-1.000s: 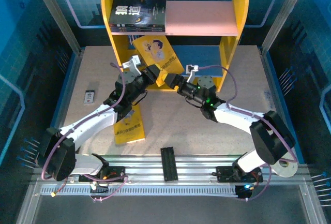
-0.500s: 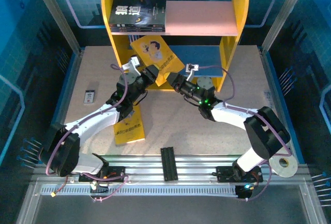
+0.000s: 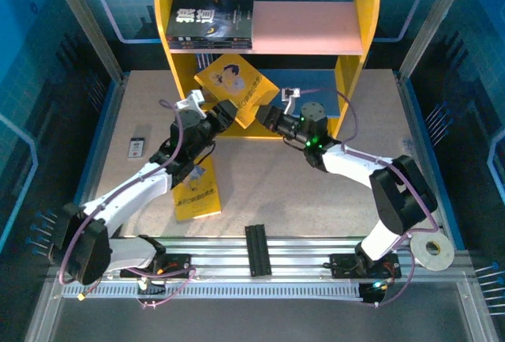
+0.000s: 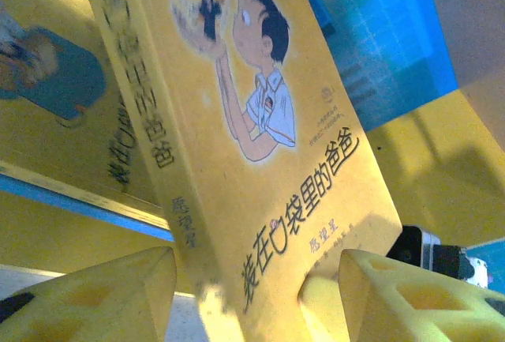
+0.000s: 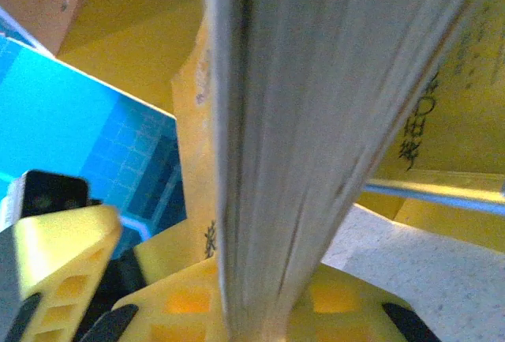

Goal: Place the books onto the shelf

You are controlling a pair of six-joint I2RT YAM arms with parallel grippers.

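A yellow book (image 3: 235, 81) with a cartoon boy hangs tilted in front of the shelf (image 3: 308, 28), just below its pink upper board. My right gripper (image 3: 270, 115) is shut on the book's lower right edge; in the right wrist view the page block (image 5: 316, 121) stands clamped between the fingers (image 5: 260, 306). My left gripper (image 3: 227, 114) is open at the lower left corner, its fingers (image 4: 95, 295) either side of the spine and cover (image 4: 260, 121). A dark book (image 3: 213, 22) lies on the pink board. Another yellow book (image 3: 197, 193) lies on the table, and a further yellow cover (image 4: 47, 81) stands on the blue lower board.
A small white-and-black card (image 3: 136, 148) lies at the table's left. A black bar (image 3: 257, 249) sits on the front rail and a tape roll (image 3: 432, 252) by the right arm's base. The shelf's yellow side panels (image 3: 364, 10) flank the boards.
The right gripper has closed on the yellow book and the left gripper has opened off it. The book has shifted toward the shelf, and both wrists moved with it.
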